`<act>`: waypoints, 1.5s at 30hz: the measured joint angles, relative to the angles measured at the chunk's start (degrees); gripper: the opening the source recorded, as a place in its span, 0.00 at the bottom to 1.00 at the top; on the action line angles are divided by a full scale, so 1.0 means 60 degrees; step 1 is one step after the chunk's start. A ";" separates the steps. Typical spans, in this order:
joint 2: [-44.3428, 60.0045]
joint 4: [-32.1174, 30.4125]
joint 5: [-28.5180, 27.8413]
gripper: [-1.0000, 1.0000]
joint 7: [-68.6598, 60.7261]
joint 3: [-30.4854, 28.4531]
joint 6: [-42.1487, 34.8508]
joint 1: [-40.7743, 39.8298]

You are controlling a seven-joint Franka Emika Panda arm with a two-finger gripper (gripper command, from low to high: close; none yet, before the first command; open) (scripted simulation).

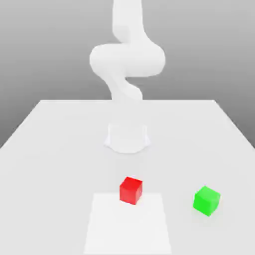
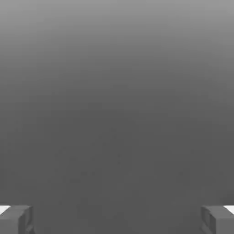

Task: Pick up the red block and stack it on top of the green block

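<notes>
Exterior view: a white table (image 1: 60,129) is seen, with the white arm (image 1: 127,60) raised above its far middle.
Red block (image 1: 131,190): set on the near part of the table, at the far edge of a paler square patch (image 1: 127,224).
Green block (image 1: 206,200): placed on the table toward the exterior view's right of the red block, well apart from it.
Hand view: the gripper (image 2: 117,219) is shown with its two grey fingertips (image 2: 16,219) spread wide.
Jaws: released, nothing gripped between them.
</notes>
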 joint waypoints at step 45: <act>0.5855 -0.5793 0.0066 0.00 0.3888 0.0630 0.4755 -0.0046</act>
